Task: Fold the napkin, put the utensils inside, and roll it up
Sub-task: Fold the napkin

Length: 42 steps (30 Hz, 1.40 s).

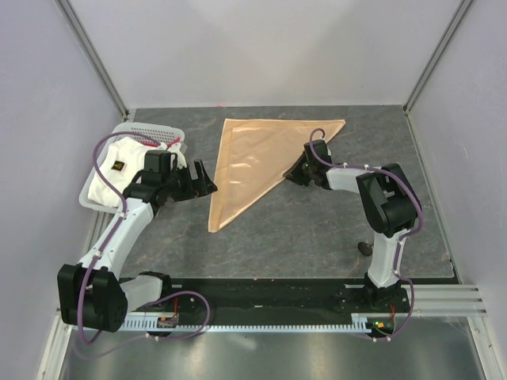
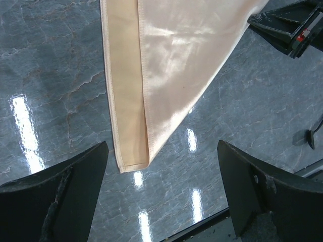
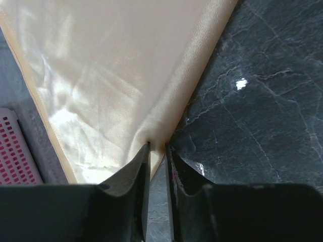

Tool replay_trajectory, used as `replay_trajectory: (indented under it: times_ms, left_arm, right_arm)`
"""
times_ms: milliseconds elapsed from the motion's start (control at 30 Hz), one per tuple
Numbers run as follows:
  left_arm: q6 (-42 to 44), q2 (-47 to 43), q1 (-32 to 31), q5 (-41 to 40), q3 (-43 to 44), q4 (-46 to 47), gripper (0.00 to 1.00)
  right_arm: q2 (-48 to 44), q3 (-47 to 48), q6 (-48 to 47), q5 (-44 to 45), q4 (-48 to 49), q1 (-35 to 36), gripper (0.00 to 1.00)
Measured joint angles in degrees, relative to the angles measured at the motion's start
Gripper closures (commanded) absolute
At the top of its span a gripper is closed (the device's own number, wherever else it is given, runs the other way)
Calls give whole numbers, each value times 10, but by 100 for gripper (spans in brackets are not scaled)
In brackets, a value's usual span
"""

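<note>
**Triangle napkin pinched by one arm, the other waiting open**

Black arm bases on a dark mounting plate [image 1: 269, 297] sit closest, at 6 o'clock in the top view. Beyond them lies a dark grey tabletop [image 1: 317, 237] with pale marble-like veins, glossy enough to mirror the lights. Pale lilac-white wall panels with aluminium corner posts close it in.

At 9 o'clock stands a white perforated basket [image 1: 150, 129] holding a white cloth [image 1: 119, 170]. A black spoon [image 1: 365, 248] lies on the table at 4 o'clock, just beside the right arm.

The napkin [image 1: 253, 162] lies flat just above centre, toward 12 o'clock, folded into a triangle with its tip pointing to 7 o'clock. It is shiny peach-tan, lightly creased. Along its left side the lower layer shows as a duller strip with a stitched hem.

The right gripper [image 3: 157, 149] is closed to a thin slit on the napkin's right folded edge. The left gripper [image 1: 204, 178] is spread wide and holds nothing, near the napkin's left side.
</note>
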Motion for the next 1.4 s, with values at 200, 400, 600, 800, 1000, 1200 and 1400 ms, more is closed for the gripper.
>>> replay_trajectory:
  times_ms: [200, 400, 600, 800, 1000, 1200, 1400]
  left_arm:
    - [0, -1, 0, 3, 0, 0, 4]
    - [0, -12, 0, 9, -1, 5, 4]
    - [0, -16, 0, 14, -8, 8, 4]
    - [0, -16, 0, 17, -10, 10, 5]
    - [-5, -20, -21, 14, -10, 13, 5]
    - [-42, -26, -100, -12, -10, 30, 8]
    - [-74, 54, -160, -37, 5, 93, 24]
  right_arm:
    - [3, 0, -1, 0, 0, 0, 99]
    - [5, 0, -8, 0, 0, 0, 100]
    - [-18, -12, -35, 8, -31, -3, 100]
    - [-112, -91, -73, 29, -111, -12, 100]
    - [-233, -189, -91, 52, -199, -16, 100]
    - [-361, -260, -91, 71, -283, -16, 81]
    - [-412, -262, -101, 82, -340, -16, 50]
